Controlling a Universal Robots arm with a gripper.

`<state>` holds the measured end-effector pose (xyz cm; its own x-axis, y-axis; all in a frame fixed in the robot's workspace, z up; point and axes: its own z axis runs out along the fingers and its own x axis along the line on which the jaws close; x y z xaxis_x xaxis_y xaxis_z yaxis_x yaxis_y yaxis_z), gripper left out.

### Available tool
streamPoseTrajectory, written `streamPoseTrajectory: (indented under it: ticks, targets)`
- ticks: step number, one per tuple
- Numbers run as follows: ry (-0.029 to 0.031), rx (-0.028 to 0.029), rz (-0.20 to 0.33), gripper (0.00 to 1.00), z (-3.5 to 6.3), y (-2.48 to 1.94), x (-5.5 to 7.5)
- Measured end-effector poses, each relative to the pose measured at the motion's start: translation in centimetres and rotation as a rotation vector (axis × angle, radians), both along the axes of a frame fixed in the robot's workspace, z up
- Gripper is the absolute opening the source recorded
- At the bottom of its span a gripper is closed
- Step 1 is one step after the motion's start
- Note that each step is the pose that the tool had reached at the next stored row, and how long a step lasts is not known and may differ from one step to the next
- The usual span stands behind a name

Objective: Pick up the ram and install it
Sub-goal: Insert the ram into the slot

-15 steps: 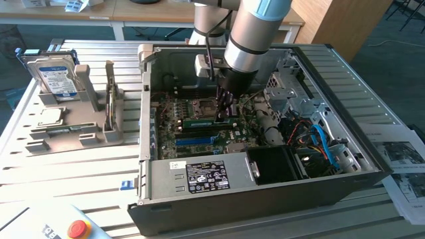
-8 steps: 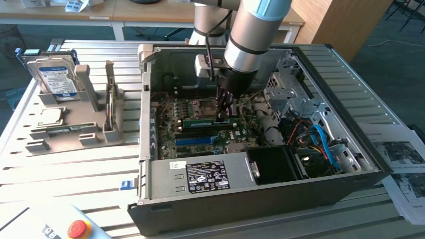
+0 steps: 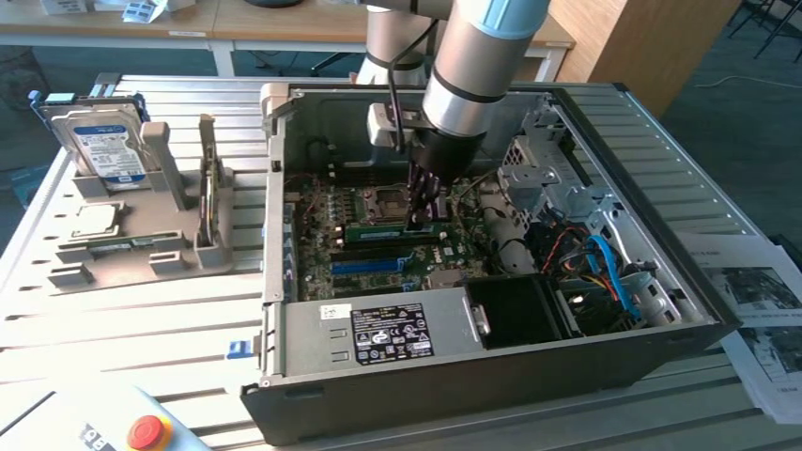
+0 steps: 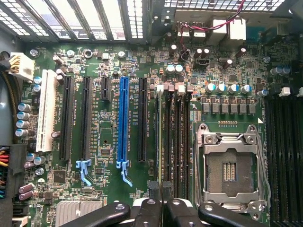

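The ram (image 3: 376, 230) is a narrow green stick standing on edge in a memory slot of the motherboard inside the open computer case (image 3: 652, 141). In the wrist view I look down on the ram's thin top edge (image 4: 160, 142), which runs along the first of the dark memory slots. My gripper (image 3: 423, 224) reaches down into the case at the stick's end toward the exterior view's right. Its two dark fingertips (image 4: 154, 189) stand close together, one on each side of the stick's edge, so the gripper (image 4: 161, 188) is shut on it.
An open processor socket (image 4: 229, 170) lies beside the memory slots, a long blue slot (image 4: 123, 123) on their other side. The power supply (image 3: 376, 334) and cables (image 3: 602, 263) crowd the case's near side. A grey fixture with a hard drive (image 3: 107, 150) stands outside the case.
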<state>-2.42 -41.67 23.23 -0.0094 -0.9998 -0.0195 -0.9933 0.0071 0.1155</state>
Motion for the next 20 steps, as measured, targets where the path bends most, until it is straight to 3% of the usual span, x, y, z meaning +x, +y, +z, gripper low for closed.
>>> streamPoseTrajectory:
  ticks: [20]
  targets:
    - [-0.0020,0.0000,-0.007,0.12,-0.11,0.04,-0.02]
